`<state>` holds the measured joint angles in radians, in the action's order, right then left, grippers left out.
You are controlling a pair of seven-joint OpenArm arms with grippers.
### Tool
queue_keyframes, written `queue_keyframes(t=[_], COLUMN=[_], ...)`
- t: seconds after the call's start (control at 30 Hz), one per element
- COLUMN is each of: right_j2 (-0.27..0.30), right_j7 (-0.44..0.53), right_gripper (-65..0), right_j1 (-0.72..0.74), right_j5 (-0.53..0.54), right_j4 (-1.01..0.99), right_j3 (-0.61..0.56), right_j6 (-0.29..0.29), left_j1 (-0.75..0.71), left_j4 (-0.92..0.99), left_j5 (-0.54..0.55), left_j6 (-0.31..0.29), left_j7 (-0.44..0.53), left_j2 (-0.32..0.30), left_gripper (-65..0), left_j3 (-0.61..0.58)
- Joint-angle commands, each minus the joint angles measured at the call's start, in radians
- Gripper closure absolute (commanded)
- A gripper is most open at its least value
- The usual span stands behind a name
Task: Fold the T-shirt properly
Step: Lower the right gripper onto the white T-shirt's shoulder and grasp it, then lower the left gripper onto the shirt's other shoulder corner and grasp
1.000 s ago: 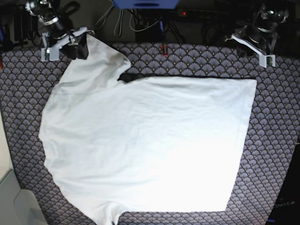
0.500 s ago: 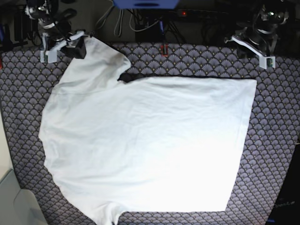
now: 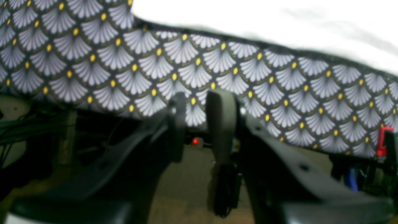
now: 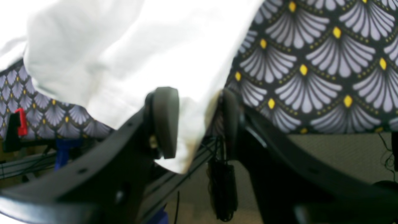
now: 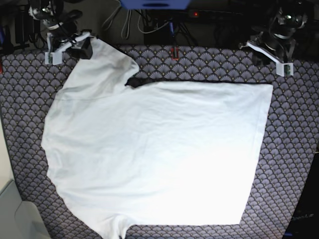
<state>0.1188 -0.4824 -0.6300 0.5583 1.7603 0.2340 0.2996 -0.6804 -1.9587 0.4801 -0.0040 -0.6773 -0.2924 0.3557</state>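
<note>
One T-shirt [image 4: 130,53] sleeve (between right pincer [image 4: 194,124])

one white t-shirt [image 5: 159,154], spread on one fan-patterned cloth [image 5: 294,129]. two grippers: right gripper [image 5: 75,47] at 11 o'clock, left gripper [image 5: 271,52] at 1 o'clock. one red clip [image 5: 174,52] at 12 o'clock.

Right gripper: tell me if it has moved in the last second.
Yes. The right gripper has drifted up the base view, toward the tablecloth's far edge, sleeve between its fingers.
</note>
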Motion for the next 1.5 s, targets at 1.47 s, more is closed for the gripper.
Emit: queue_keyframes(t=[1.47], right_j2=[0.029], right_j7=[0.021], right_gripper=[0.0], right_j1=[0.003], right_j5=[0.012], right_j4=[-0.096], right_j3=[-0.106], right_j6=[0.011], left_j1=[0.350], left_j4=[0.351], left_j5=[0.010], left_j6=[-0.001], left_j7=[0.015], left_j2=[0.026], left_gripper=[-35.6], left_j3=[0.125])
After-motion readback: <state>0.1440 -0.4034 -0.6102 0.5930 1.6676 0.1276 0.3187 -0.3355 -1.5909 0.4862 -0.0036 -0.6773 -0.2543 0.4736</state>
